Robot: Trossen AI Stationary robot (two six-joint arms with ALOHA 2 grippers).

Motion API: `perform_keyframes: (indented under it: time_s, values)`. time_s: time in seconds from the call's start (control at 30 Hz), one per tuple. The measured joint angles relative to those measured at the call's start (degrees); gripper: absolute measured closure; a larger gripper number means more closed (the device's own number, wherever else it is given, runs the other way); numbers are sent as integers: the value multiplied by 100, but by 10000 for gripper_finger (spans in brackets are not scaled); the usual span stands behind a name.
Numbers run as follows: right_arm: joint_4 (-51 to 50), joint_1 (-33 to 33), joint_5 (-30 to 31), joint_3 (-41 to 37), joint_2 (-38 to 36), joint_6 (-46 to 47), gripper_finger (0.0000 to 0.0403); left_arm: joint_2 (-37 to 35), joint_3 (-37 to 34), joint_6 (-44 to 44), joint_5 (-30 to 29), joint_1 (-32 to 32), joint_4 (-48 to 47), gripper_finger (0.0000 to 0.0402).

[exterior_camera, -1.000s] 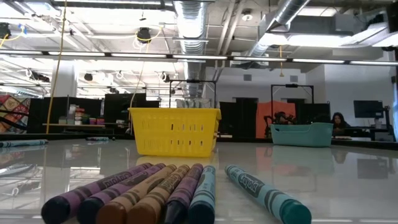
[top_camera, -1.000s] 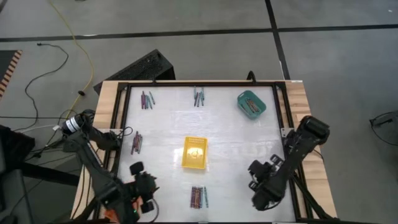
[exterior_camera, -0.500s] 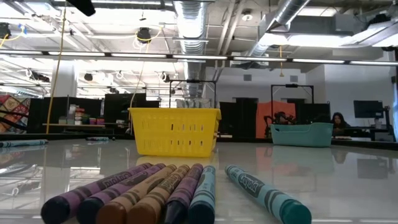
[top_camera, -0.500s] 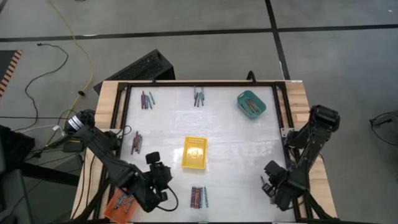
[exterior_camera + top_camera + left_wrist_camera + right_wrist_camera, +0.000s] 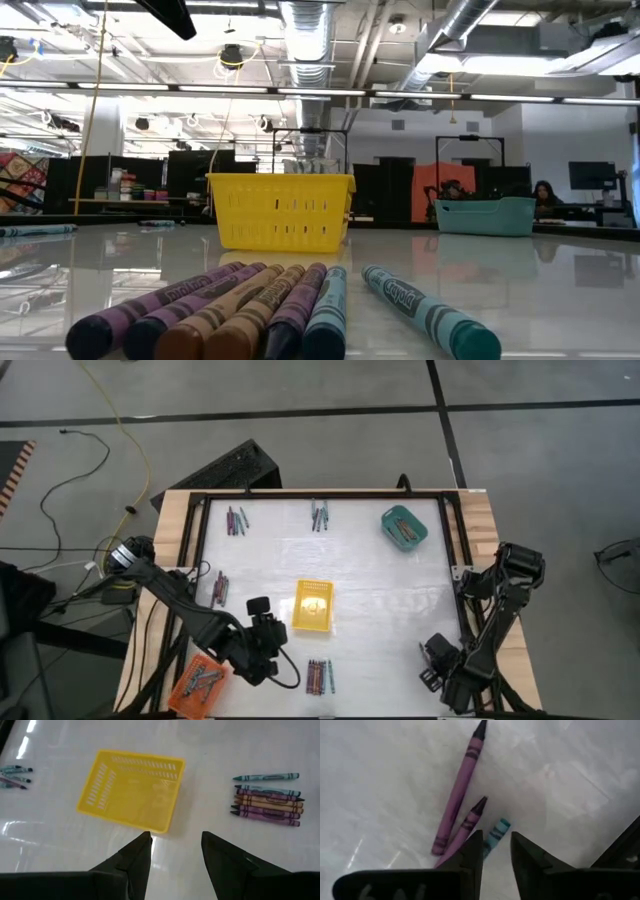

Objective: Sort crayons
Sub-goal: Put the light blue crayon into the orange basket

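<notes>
Several crayons lie side by side in a group near the table's front edge, close up in the low view. My left gripper hangs open above the table just left of them, in front of the yellow tray; its wrist view shows the tray and that group. My right gripper points down at the near right corner, open, over two purple crayons and a blue one lying on the table.
Other crayon groups lie at the far left, far middle and left side. A teal tray stands far right, an orange tray off the near left corner. A black frame edges the table.
My left gripper has swung from the near left corner toward the right, ending beside the front crayon group, and has rolled. My right gripper has moved toward the near right corner and sunk lower, tipping to point down. No crayon has moved.
</notes>
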Motion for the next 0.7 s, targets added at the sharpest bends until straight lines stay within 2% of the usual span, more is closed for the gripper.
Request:
perform_keyframes:
  time_s: [0.3,0.43,0.6,0.7]
  values:
    - [74,-2,24,20,184,-43,308,0,-1,17,113,54,24,237]
    - [37,0,35,13,174,-64,336,0,0,15,111,54,22,237]
    - [21,2,21,11,171,-169,389,0,-2,17,69,54,22,237]
    - [18,2,17,7,170,-274,396,0,-2,18,-99,54,35,237]
